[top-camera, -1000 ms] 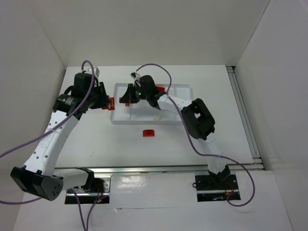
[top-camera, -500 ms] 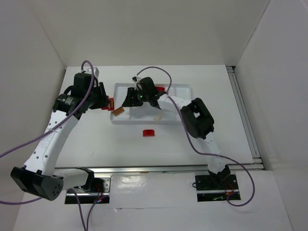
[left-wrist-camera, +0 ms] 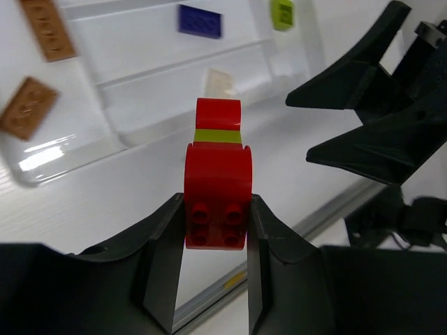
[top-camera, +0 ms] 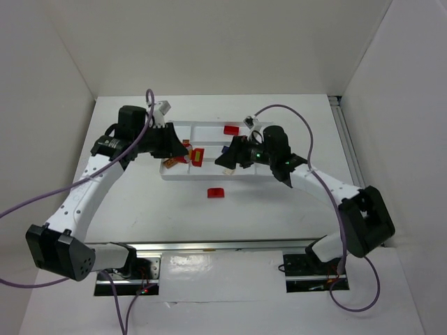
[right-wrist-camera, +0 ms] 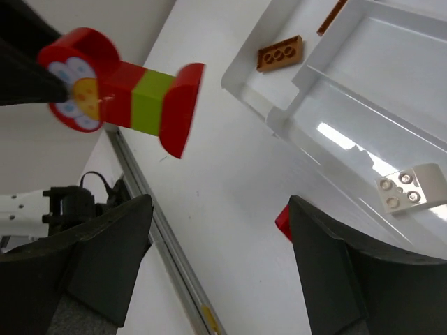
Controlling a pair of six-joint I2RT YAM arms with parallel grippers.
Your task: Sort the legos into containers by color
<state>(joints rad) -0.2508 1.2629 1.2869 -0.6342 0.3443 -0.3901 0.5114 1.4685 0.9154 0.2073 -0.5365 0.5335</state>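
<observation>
Legos point(left-wrist-camera: 218, 160), flower-printed stack, clamped in left hand point(left-wrist-camera: 216, 209) | right hand point(right-wrist-camera: 218, 209) gaping, empty

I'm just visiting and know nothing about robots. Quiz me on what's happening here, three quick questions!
1. True or false: the right gripper holds a brick.
2. The left gripper pinches a stack; its middle layer is: A blue, B lime green, C white?
3. Fill in: the loose red brick lies on the ____, outside the tray.
Key: 1 false, its jaws are open and empty; 2 B; 3 table.
</observation>
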